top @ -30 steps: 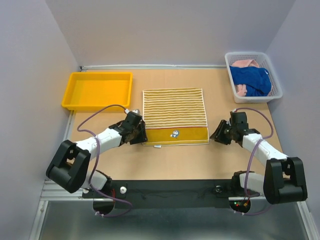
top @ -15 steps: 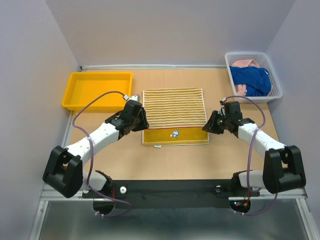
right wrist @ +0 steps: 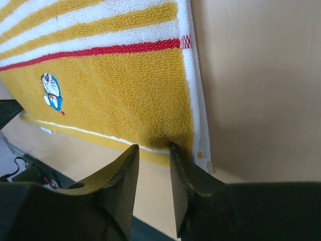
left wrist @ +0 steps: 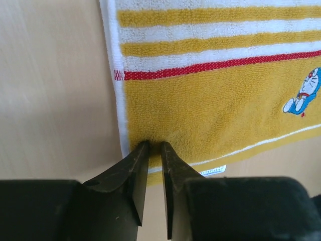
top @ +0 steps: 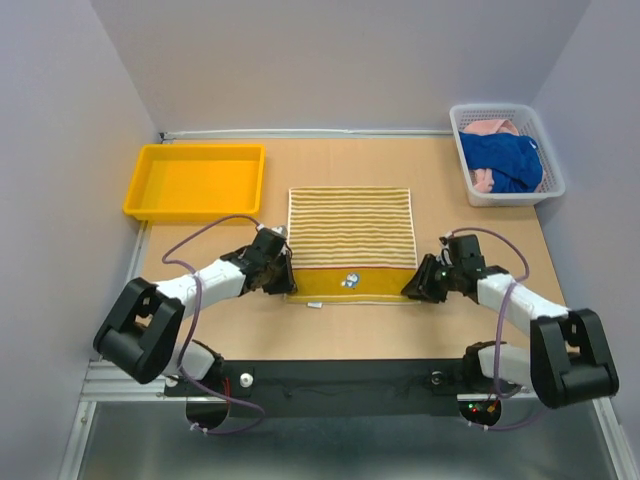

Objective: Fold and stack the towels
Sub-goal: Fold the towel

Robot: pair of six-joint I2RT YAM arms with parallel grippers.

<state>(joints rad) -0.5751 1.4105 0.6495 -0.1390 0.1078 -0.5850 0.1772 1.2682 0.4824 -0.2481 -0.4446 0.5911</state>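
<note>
The yellow-and-cream striped towel lies flat in the middle of the table, its solid yellow band with a small cartoon figure toward me. My left gripper sits on its near left corner. In the left wrist view the left gripper has its jaws nearly together, pinching a pucker of the striped towel. My right gripper is at the near right corner. There the right gripper has its jaws a finger's width apart, tips pressed on the flat hem of the striped towel. The blue towel and pink towel lie bunched in the basket.
A white mesh basket stands at the back right corner. A yellow tray sits at the back left. A small white label sticks out under the towel's near edge. Walls close in the table on three sides.
Both grippers moved toward the near edge onto the towel's near corners. The striped towel slid a little toward me. The left jaws narrowed.
</note>
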